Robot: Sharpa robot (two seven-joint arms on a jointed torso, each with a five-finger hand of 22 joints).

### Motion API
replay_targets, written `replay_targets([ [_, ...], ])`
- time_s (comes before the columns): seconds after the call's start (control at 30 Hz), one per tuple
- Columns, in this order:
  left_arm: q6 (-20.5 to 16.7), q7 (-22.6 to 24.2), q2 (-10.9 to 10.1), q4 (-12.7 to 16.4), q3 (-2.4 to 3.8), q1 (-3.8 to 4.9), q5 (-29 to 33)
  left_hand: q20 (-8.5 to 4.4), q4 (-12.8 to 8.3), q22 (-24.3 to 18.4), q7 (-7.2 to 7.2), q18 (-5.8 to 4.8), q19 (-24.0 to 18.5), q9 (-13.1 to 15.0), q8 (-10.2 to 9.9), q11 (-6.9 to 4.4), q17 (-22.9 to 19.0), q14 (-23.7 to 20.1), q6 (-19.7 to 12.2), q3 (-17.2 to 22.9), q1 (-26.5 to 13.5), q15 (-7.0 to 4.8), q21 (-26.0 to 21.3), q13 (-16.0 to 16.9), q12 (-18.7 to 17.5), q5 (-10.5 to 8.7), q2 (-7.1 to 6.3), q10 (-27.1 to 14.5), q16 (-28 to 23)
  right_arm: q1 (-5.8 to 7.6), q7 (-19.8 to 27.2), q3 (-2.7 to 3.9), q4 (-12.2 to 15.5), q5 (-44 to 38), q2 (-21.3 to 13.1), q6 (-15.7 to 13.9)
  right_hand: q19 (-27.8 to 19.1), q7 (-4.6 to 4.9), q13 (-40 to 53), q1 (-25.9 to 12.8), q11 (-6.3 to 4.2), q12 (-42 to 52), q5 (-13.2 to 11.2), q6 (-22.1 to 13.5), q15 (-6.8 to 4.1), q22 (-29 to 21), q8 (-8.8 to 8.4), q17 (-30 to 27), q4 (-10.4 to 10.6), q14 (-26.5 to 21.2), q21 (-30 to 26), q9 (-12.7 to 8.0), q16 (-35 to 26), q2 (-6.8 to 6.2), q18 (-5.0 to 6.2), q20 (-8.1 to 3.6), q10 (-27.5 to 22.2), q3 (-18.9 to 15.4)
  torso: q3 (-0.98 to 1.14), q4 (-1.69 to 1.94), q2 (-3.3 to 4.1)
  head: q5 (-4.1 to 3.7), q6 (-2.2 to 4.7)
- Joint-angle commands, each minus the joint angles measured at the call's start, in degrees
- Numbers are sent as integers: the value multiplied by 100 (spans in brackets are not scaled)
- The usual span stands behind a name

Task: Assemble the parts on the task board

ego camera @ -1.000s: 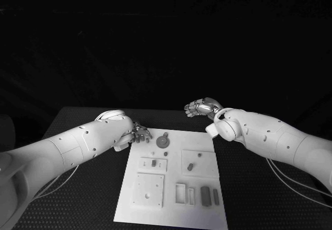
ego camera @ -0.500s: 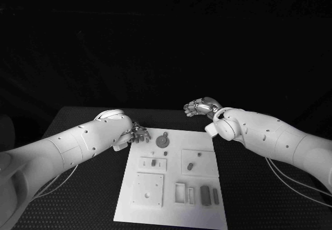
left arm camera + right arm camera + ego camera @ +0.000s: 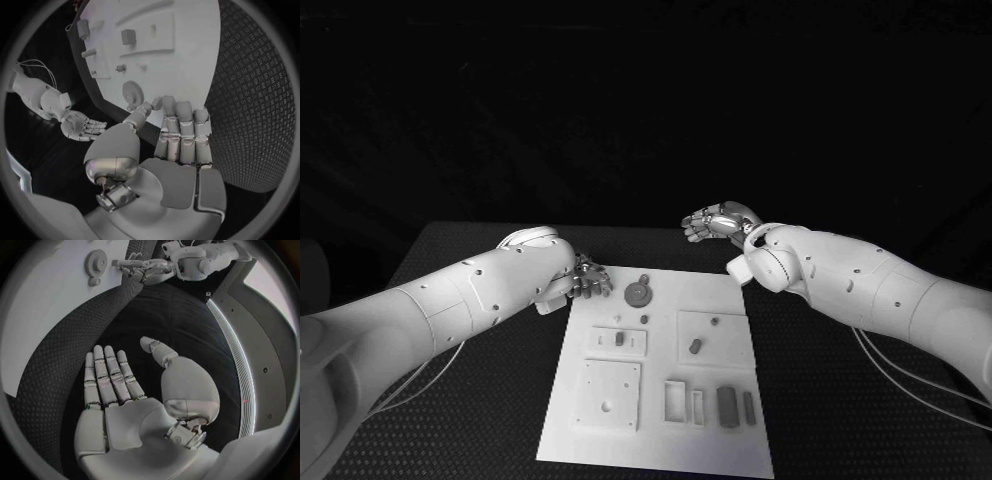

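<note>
Left hand (image 3: 589, 278): silver, fingers curled down toward the board, nothing in it; it hovers at the far left corner of the white rectangular task board (image 3: 718, 445). Just beyond its fingertips, on the board, lies the small round toothed gear-like part (image 3: 638, 293), with what looks like a short stub beside it, though the view is too coarse to be sure.

Right hand (image 3: 717, 224): silver, palm flat, fingers spread, empty, held off the board's far right corner, well apart from any part.

Step in hand, as I judge it: left hand going for the gear. To do it well: come down over the gear w/ thumb and finger either side of the rim, pinch at the edge, not the teeth face, lift straight so it doesn't skate on the smooth plate. Keep the right hand out of the way.

Further from the hands, toward the robot: small dark pegs (image 3: 695, 347) on raised white blocks, slotted holders and dark bars (image 3: 728, 408) at the near edge.

Surface: black textured table (image 3: 473, 420), grippy-looking mat; board sits flat on it. Room beyond is dark.
</note>
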Motion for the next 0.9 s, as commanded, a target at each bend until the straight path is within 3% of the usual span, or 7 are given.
replay_targets([
  [0.03,62,59,9,-4,-4,-9,131,-583,-56,14,21,-83,-32,-20,32,0,10,-9,6,25,75,31,-15,6,-30,42,74,36,-23,-1,68,1,3,-36,13,31,-32,214,5,-13,-3,-30,25,-1,-2,8,25,-8,-14,-47,-40,-7,24,-11,-106,8,54,-2,0,2,0,-1,4],
  [0.2,43,70,11,7,-4,-9,243,-579,-126,33,23,-85,-20,-61,68,-3,13,2,5,106,259,34,-14,9,-48,25,211,62,-23,-1,66,1,0,-36,18,39,-32,214,5,-14,-3,-31,25,-1,-2,9,25,-8,-14,-47,-42,-8,24,-12,-106,8,55,-3,1,1,2,-3,3],
  [0.23,53,69,12,7,-4,-9,269,-579,-48,30,15,-84,-5,-85,82,3,11,8,4,295,390,33,-24,7,-61,-174,149,73,-28,-1,66,1,-2,-36,18,38,-32,214,5,-14,-3,-31,25,-1,-2,9,25,-8,-14,-47,-42,-8,24,-12,-106,8,55,-3,1,1,2,-3,3],
  [0.37,55,62,10,4,-3,-9,305,-570,68,52,25,-99,11,-142,122,5,12,19,-10,556,565,42,-27,12,-83,-109,127,89,-33,-1,66,1,-1,-36,18,38,-32,214,5,-15,-3,-32,25,-1,-2,10,26,-9,-13,-48,-43,-8,24,-12,-106,9,55,-4,-2,0,0,-2,7],
  [0.47,63,56,10,-9,-3,-9,311,-562,27,83,33,-114,11,-177,167,9,19,22,-28,649,641,49,-20,24,-93,259,168,98,-31,-1,65,1,1,-36,14,37,-32,214,5,-17,-3,-32,25,-2,-2,11,26,-9,-13,-48,-44,-9,24,-13,-107,9,55,-5,-2,-1,1,-2,7],
  [0.6,54,41,12,-23,-3,-9,311,-559,-37,107,32,-120,14,-199,218,8,25,27,-29,683,659,53,-17,37,-99,552,229,108,-27,-1,64,1,0,-36,17,36,-32,214,5,-18,-3,-33,24,-1,-3,12,26,-9,-12,-48,-45,-9,25,-13,-107,9,56,-6,-2,3,2,-2,7],
  [0.9,-53,6,10,-42,-2,-8,311,-566,-127,140,9,-119,42,-219,317,-10,39,59,7,705,645,43,-8,60,-95,835,295,147,-6,-1,62,1,0,-36,19,40,-31,214,5,-21,-3,-34,24,-1,-3,15,27,-11,-11,-48,-47,-10,25,-14,-107,9,57,-8,-6,5,1,3,5],
])
